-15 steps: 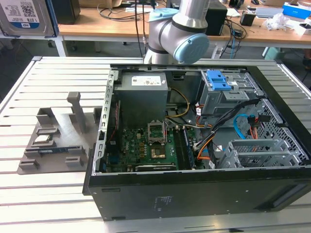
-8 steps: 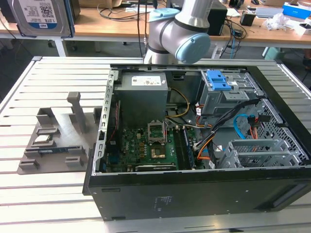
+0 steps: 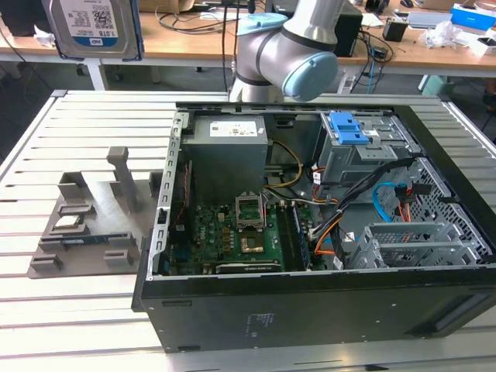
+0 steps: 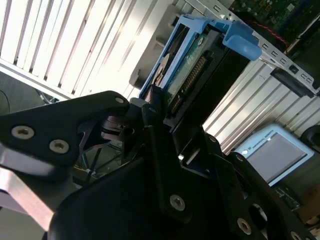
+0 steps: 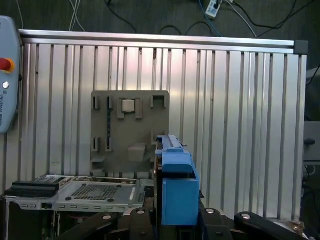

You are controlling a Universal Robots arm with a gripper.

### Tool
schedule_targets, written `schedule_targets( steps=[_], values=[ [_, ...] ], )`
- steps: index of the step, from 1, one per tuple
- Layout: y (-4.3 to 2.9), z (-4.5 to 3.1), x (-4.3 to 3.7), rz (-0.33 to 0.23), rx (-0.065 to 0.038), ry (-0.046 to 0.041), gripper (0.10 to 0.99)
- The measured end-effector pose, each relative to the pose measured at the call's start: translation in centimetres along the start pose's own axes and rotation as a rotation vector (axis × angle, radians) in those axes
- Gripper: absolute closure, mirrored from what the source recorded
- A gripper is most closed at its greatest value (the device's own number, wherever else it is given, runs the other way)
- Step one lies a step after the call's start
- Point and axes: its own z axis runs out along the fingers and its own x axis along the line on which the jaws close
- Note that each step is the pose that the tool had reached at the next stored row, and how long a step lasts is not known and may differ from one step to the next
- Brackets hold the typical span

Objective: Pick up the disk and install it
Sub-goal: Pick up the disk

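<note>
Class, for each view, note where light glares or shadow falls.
Second wrist view: glare washes out the slatted table beside the disk; the gripper is dark. First wrist view: mild sheen on the table. Exterior view: even light on the case.

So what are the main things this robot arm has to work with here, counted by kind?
Hard drive in a blue carrier, clamped in the gripper: 1
Open computer case: 1
Grey holder plate: 1
Slatted table: 1
Total: 4
</note>
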Motion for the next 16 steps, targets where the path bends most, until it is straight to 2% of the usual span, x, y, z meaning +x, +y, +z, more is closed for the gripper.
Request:
schedule_targets(
  steps=[4,5,6,8,9,15,16],
  values=[
    [-2.06,-0.03,0.08,0.000,0.000,0.0000,0.725],
    [-2.84,-0.03,0.11,0.000,0.000,0.0000,0.725],
    [-3.32,-0.04,0.13,0.000,0.000,0.0000,0.725],
    [-4.00,-0.05,0.16,0.000,0.000,0.0000,0.725],
    [-4.70,-0.06,0.18,0.000,0.000,0.0000,0.725],
    [-6.87,-0.08,0.26,0.000,0.000,0.0000,0.725],
    [-7.50,-0.09,0.29,0.000,0.000,0.0000,0.725]
  ],
)
